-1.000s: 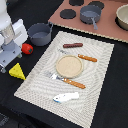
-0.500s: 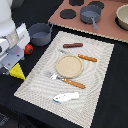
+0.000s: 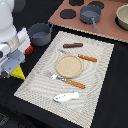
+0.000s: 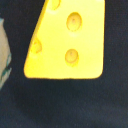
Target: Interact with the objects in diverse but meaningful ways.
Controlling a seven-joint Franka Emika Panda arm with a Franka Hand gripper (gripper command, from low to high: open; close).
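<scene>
The yellow cheese wedge lies on the dark table off the placemat's left edge in the exterior view. In the wrist view the cheese wedge fills the upper middle of the frame, holes up. My gripper hangs right over it, its fingers too hidden to read, and only one fingertip shows in the wrist view. The red tomato peeks out behind the arm, next to the grey two-handled pot. The brown sausage and the white-and-blue fish piece lie on the placemat.
A round tan plate sits mid-mat between an orange-handled knife and fork. A toy stove board at the back carries a grey pan and a bowl. A gripper finger's edge shows in the wrist view.
The arm has come down over the cheese wedge, now covering part of it and of the tomato. The objects themselves have not moved.
</scene>
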